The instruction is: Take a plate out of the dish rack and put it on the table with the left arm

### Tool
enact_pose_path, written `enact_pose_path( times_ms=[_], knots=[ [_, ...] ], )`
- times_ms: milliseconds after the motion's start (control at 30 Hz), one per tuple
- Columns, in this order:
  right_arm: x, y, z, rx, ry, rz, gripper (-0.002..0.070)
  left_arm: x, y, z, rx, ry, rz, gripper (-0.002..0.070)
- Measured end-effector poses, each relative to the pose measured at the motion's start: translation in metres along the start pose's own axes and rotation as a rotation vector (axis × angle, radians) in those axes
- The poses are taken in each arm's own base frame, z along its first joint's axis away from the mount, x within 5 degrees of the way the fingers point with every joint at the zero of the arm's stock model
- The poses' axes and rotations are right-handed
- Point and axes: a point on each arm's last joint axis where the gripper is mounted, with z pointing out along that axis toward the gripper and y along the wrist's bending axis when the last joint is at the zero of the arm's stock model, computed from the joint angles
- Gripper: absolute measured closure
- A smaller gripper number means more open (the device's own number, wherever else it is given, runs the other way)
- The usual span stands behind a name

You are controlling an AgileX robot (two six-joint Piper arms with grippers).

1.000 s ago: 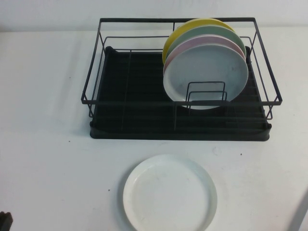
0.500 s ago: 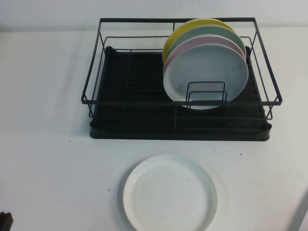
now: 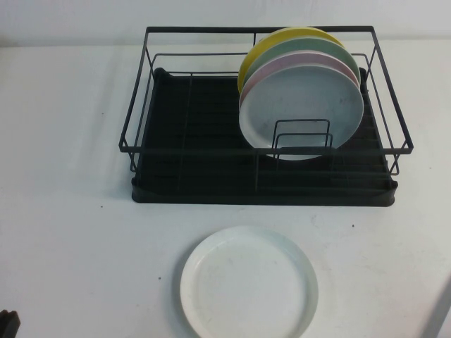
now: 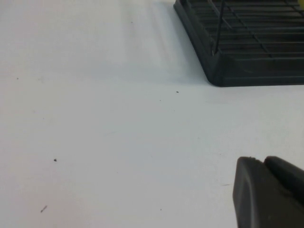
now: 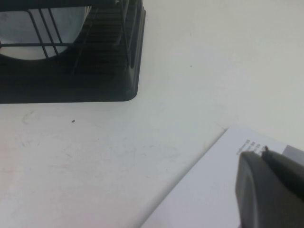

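Bright, even light washes the white surface [image 3: 70, 246] almost featureless, with only faint soft shadows beside the dish rack [image 3: 264, 191]. The plate [image 3: 248, 283] shows mild glare. In both wrist views the left gripper [image 4: 270, 192] and right gripper [image 5: 270, 190] are dark, blurred, out of focus.

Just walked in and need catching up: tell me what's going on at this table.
Nothing is being handled right now. A white plate lies flat on the table in front of the dish rack, where four more plates stand on edge. The left gripper sits low at the table's near left corner, and the right gripper is parked at the near right over a sheet of paper; neither holds anything.
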Motion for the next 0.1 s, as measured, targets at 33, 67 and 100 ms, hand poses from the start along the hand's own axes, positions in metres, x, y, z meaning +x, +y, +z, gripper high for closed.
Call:
enact_pose_path(
  times_ms=[33, 67, 100],
  knots=[
    [0.0000, 0.0000, 0.0000, 0.000, 0.000, 0.000, 0.0694, 0.0000, 0.0000, 0.0000, 0.000, 0.000, 0.000, 0.0676],
    [0.0000, 0.0000, 0.0000, 0.000, 0.000, 0.000, 0.0694, 0.0000, 0.0000, 0.0000, 0.000, 0.000, 0.000, 0.0676],
    [0.0000, 0.0000, 0.0000, 0.000, 0.000, 0.000, 0.0694, 0.0000, 0.0000, 0.0000, 0.000, 0.000, 0.000, 0.0676]
  ],
)
